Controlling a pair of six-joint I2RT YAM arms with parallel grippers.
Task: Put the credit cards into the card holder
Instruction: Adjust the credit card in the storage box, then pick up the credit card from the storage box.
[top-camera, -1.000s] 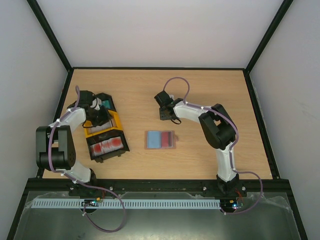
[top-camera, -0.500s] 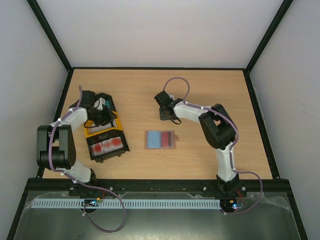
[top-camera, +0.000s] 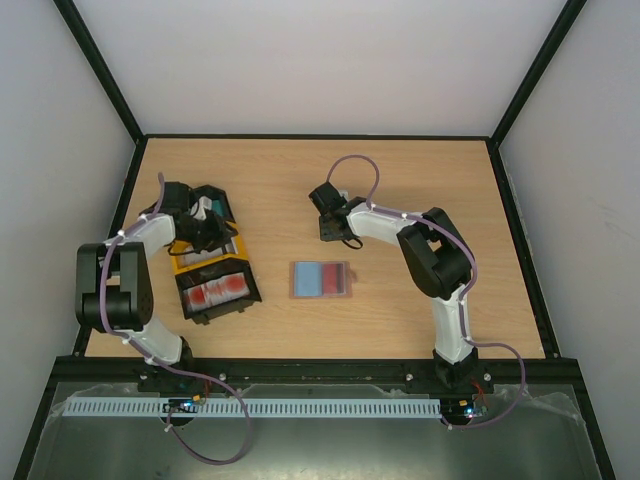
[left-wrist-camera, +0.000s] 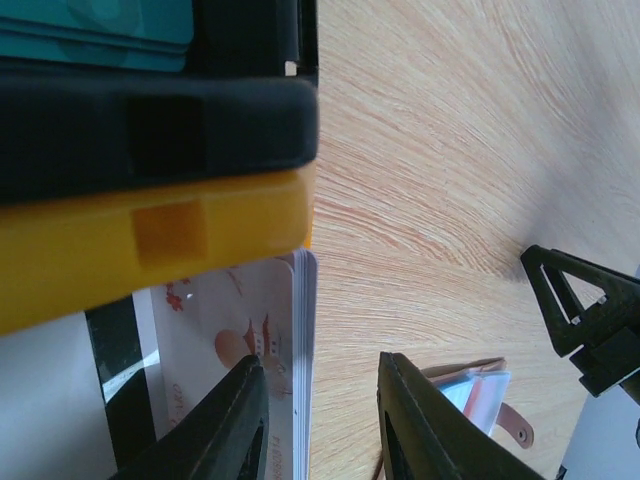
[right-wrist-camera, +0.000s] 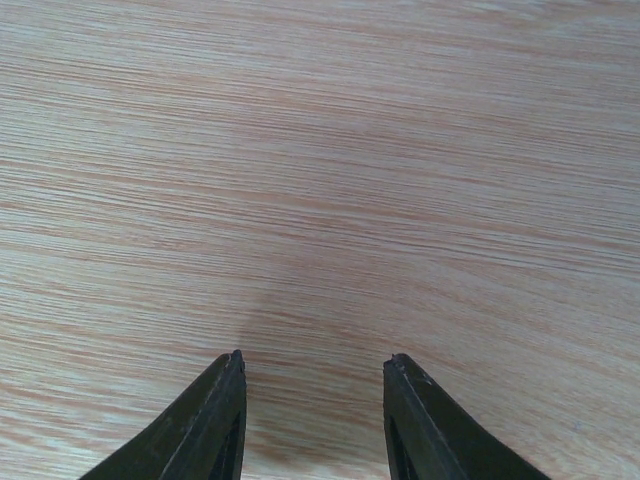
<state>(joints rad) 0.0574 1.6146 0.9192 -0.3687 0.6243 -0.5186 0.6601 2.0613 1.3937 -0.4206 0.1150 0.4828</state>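
Cards (left-wrist-camera: 225, 335): pickup step. Our left gripper (left-wrist-camera: 320, 365) straddles the tray (left-wrist-camera: 220, 225) stack, jaws apart; next we pinch one. Right gripper (right-wrist-camera: 315, 357) gapes, empty.

The yellow tray wall (left-wrist-camera: 150, 235) and the black tray (left-wrist-camera: 150, 130) crowd close ahead of my left gripper (left-wrist-camera: 318, 365), with the pale cards (left-wrist-camera: 303, 340) edge-on between its parted fingers, while my right gripper (right-wrist-camera: 312, 362) has bare table (right-wrist-camera: 320, 150) all round, the card holder (top-camera: 321, 280) well apart.

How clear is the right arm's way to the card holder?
Probably yes: the right gripper hangs open a little beyond the card holder, with only bare table between them and nothing standing in the way.
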